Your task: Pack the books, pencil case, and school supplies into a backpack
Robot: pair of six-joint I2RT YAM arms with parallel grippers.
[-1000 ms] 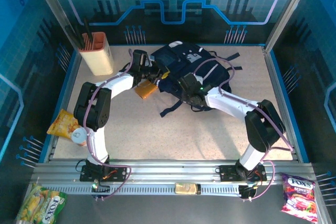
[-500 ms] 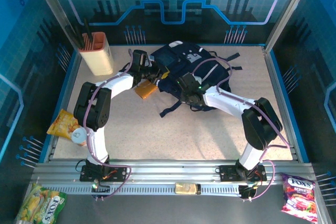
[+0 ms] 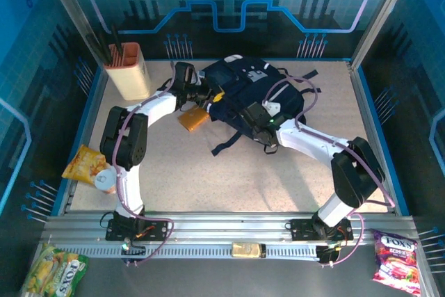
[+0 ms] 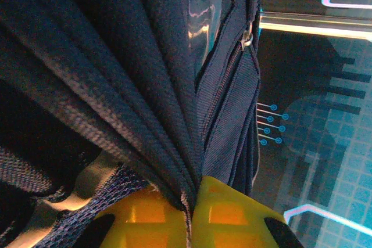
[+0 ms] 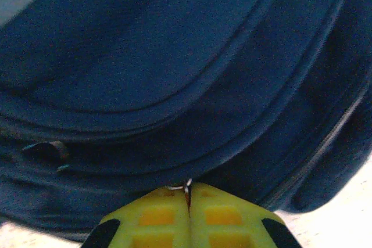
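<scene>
1. The backpack [image 3: 240, 85] is lying flat on the table [image 3: 208, 179], at its far middle.
2. The left gripper [image 4: 189, 198] is pinching a bunched fold of navy fabric at the backpack's left edge, beside a zip.
3. The right gripper [image 5: 188, 193] is sitting closed at the backpack's near edge, with a small metal ring [image 5: 185, 187] showing at its tips.
4. An orange item [image 3: 192, 118] is lying just left of the backpack, and a beige holder [image 3: 128, 74] is standing farther left.
</scene>
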